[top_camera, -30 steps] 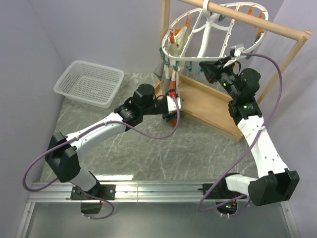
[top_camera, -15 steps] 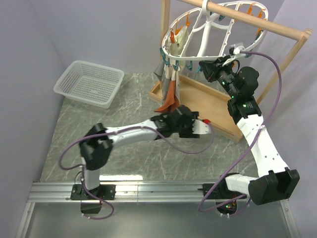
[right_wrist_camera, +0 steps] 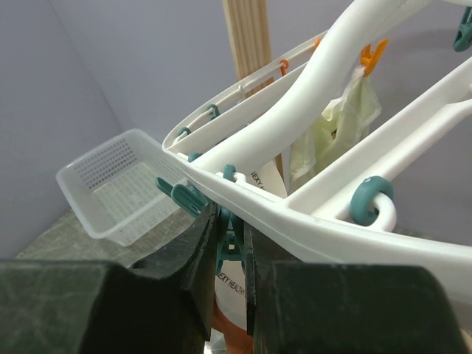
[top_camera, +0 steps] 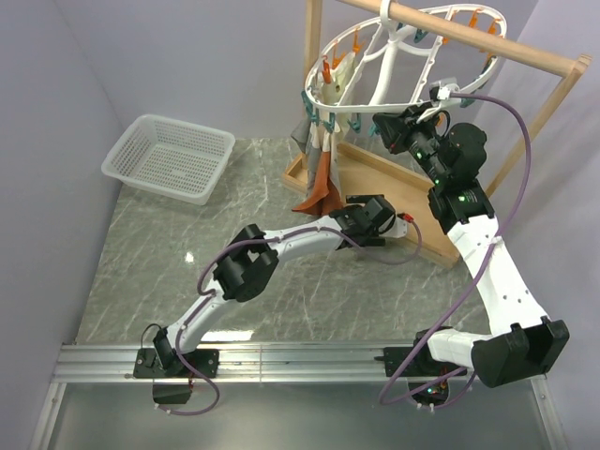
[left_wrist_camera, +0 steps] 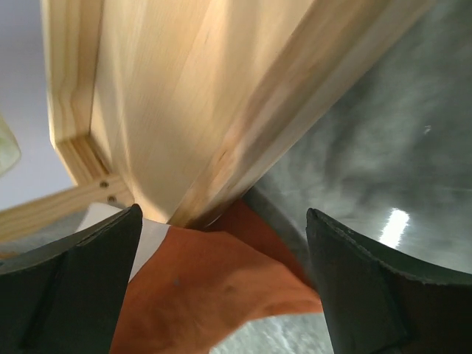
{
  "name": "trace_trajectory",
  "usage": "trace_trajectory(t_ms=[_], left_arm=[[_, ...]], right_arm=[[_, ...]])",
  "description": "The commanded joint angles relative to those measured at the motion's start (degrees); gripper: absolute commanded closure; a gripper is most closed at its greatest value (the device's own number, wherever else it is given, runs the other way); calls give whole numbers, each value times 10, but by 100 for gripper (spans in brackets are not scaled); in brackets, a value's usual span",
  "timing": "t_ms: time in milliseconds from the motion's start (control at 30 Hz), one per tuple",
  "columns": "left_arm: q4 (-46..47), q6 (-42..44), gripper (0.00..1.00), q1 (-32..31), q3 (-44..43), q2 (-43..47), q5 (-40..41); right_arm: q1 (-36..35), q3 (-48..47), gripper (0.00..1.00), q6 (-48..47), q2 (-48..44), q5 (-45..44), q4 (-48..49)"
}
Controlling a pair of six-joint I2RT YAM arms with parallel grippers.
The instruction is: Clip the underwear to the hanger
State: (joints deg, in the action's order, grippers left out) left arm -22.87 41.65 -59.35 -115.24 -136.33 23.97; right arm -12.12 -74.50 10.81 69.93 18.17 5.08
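Observation:
The white oval hanger (top_camera: 410, 58) hangs from the wooden rod, ringed with orange and teal clothespins. The rust-orange underwear (top_camera: 321, 183) dangles from its left rim, with its lower end near the wooden base. My right gripper (top_camera: 389, 127) is under the near rim and shut on a teal clothespin (right_wrist_camera: 234, 221). The hanger rim (right_wrist_camera: 295, 214) crosses just above it, and the cream waistband (right_wrist_camera: 254, 193) hangs behind. My left gripper (top_camera: 398, 225) is low by the wooden base, open and empty. In the left wrist view, orange fabric (left_wrist_camera: 214, 287) lies between its wide-apart fingers (left_wrist_camera: 354, 280).
A white mesh basket (top_camera: 169, 155) sits at the back left. The wooden frame's rod (top_camera: 487, 42) and its base tray (top_camera: 412, 202) stand at the back right. A pale cream cloth (top_camera: 337, 75) and a grey cloth (top_camera: 302, 131) also hang from the hanger's left side.
My left arm has come down by the wooden base, and its gripper has opened near the underwear's lower end. The underwear now hangs free. The right gripper has stayed at the hanger rim.

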Motion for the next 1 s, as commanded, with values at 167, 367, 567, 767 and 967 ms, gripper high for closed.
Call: trace_trajectory(t_ms=[167,367,567,767,967], left_arm=[[-11,31,1,51,-36,-18,46],[30,57,2,70,-6,-18,66],[72,71,34,72,49,14,75],[85,62,87,70,84,61,64],[113,24,100,57,169,153,-21]], right_arm=[[-20,-34,100,0,18,-2,0],[-33,-41,100,7,30,-10,-2],[-47,-44,100,10,31,-31,-2],[-55,-47,100,9,31,-36,-10],[-56,-49,100,7,31,-52,-14]])
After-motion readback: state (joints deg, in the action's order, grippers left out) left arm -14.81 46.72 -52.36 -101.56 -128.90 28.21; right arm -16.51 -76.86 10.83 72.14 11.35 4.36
